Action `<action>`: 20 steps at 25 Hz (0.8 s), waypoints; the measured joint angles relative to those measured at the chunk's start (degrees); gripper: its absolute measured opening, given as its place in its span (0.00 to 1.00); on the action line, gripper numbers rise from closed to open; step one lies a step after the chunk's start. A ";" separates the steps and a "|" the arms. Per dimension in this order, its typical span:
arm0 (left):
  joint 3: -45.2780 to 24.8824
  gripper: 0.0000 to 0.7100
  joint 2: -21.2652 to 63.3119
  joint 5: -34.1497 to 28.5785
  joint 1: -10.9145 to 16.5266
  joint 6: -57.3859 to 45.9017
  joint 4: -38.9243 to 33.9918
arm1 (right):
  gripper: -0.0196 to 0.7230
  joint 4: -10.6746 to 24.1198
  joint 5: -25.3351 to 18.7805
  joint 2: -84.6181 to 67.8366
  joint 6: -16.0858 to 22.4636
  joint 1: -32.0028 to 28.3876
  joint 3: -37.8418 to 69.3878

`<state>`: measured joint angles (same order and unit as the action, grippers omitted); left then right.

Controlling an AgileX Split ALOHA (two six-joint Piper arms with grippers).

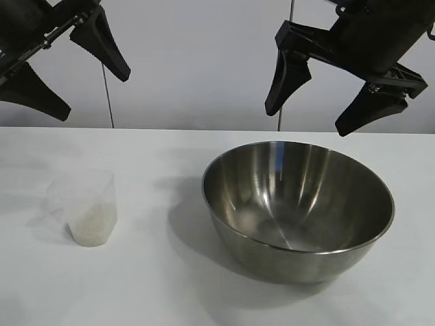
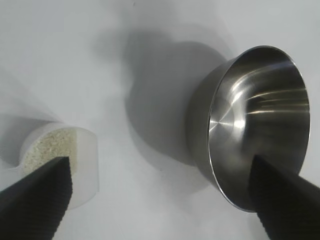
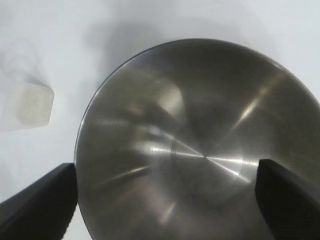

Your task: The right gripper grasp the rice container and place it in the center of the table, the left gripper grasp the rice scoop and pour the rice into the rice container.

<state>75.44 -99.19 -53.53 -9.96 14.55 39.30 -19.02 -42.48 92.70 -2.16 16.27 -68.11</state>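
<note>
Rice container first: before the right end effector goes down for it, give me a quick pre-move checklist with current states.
1. Right end effector open: ok, prongs spread wide.
2. Right end effector above the rice container, not touching: ok.
3. Rice container upright and empty: ok, no grains inside.
4. Rice scoop upright, apart from the container: ok, rice inside it.
5. Left end effector open, holding nothing: ok, raised over the scoop side.
6. Container at the center of the table: not ok, it sits right of center.
</note>
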 joint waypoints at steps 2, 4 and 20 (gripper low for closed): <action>0.00 0.97 0.00 0.00 0.00 0.00 0.00 | 0.92 0.00 0.00 0.00 0.00 0.00 0.00; 0.00 0.97 0.00 0.00 0.00 -0.06 0.00 | 0.92 0.00 0.00 0.00 0.00 0.00 0.00; 0.00 0.97 0.00 0.00 0.00 -0.06 0.00 | 0.92 23.08 -2.44 10.10 11.58 -1.31 0.54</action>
<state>75.44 -99.19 -53.53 -9.96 14.48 39.30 4.06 -44.92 102.80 9.42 14.96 -67.58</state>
